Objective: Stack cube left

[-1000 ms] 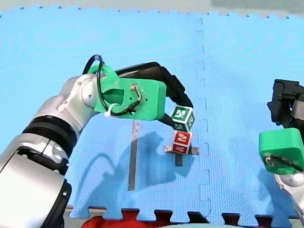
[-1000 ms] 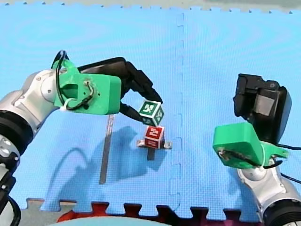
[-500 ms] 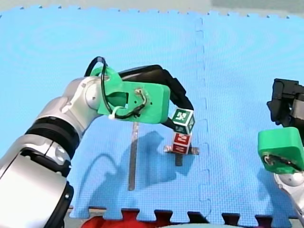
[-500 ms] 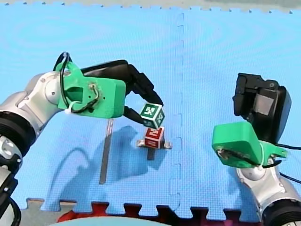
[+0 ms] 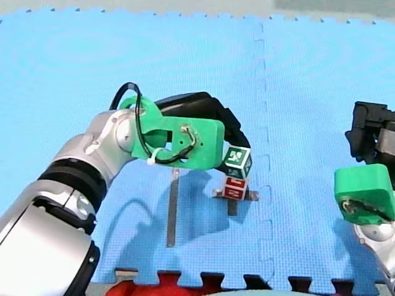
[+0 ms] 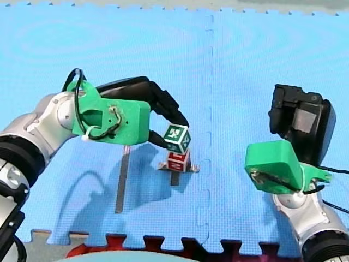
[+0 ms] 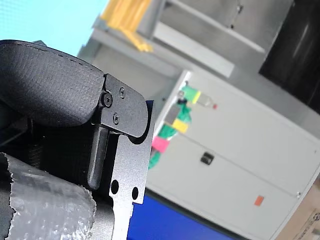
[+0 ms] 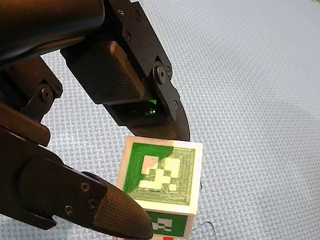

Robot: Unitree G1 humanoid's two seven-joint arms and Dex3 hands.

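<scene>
Lowered since a second ago, the left robot hand (image 5: 208, 112) is reached in from the left over the blue foam mat (image 5: 308, 74), and the green cube (image 5: 237, 161) is brought closer down onto the red cube (image 5: 235, 187). The green cube is kept clamped between the black fingers (image 8: 117, 216) of this robot hand, as is seen close up in the second wrist view, with one finger pressed on each of two opposite sides. It is held slightly tilted, directly above the red cube; whether the two are touching cannot be told. The red cube is seated on a small grey marker (image 5: 233, 198) on the mat, with a long grey strip (image 5: 173, 209) laid just to its left. The right robot hand (image 5: 369, 132) is held well apart at the right edge of the mat, with nothing grasped; whether it is open or closed cannot be told.
</scene>
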